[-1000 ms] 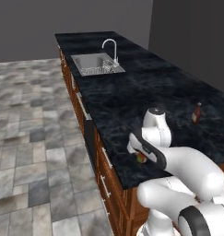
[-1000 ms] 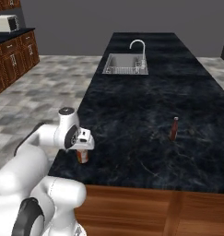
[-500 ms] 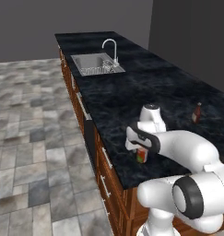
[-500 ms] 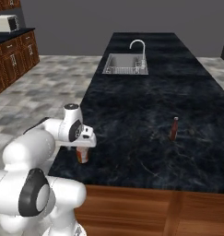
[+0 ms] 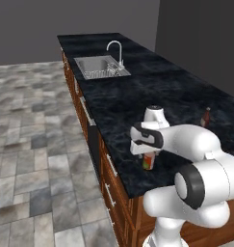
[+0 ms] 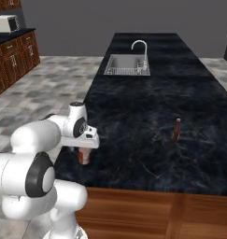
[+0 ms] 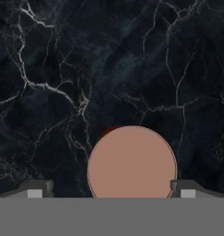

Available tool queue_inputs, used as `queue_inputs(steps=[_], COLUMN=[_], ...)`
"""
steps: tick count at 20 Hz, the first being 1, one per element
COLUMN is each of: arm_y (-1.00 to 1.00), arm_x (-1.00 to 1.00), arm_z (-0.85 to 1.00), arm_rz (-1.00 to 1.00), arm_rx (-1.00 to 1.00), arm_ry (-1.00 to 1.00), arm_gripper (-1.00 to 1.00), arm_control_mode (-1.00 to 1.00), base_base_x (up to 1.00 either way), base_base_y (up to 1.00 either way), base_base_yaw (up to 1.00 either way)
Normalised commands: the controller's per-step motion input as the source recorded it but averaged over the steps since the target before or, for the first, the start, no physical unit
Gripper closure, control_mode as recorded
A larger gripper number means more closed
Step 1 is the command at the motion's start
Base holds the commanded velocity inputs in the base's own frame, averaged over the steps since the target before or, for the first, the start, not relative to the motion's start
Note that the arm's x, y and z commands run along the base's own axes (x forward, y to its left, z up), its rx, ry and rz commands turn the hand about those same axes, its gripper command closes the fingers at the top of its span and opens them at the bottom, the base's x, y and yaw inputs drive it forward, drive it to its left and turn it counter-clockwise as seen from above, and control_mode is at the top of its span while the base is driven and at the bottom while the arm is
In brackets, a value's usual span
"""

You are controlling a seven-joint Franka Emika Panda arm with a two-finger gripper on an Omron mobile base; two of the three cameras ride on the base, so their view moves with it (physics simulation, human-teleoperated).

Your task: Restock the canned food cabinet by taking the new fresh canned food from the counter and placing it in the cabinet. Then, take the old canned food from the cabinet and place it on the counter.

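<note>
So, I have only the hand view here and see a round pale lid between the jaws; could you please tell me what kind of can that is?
Observer: It is the red can with a green mark on its side, standing upright near the front edge of the black counter.
Operator: Thank you. Is anything else standing on the counter close by?
Observer: A slim dark bottle stands well to the can's right, apart from it.
Operator: And is the gripper touching the can yet?
Observer: From the base views the gripper sits right over the can, jaws open; contact I cannot tell.
</note>
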Motion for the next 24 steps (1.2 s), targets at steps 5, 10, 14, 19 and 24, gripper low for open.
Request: queue_inputs(steps=[5,10,14,19,24], arm_y=[0.00,0.00,0.00,0.00,0.00], arm_x=[-0.04,-0.07,0.00,-0.03,-0.07], arm_z=[-0.20,-0.09,0.00,0.00,-0.16], arm_rz=[0.00,0.00,0.00,0.02,0.01], arm_rx=[-0.02,-0.01,0.00,-0.01,0.00], arm_ry=[0.05,0.01,0.00,0.00,0.00], arm_gripper=[-1.00,-1.00,-1.00,-1.00,-1.00], arm_control_mode=[-1.00,-1.00,-1.00,-1.00,-1.00], base_base_x=[0.00,0.00,0.00,0.00,0.00], base_base_y=[0.00,0.00,0.00,0.00,0.00], base_base_yaw=[0.00,0.00,0.00,0.00,0.00])
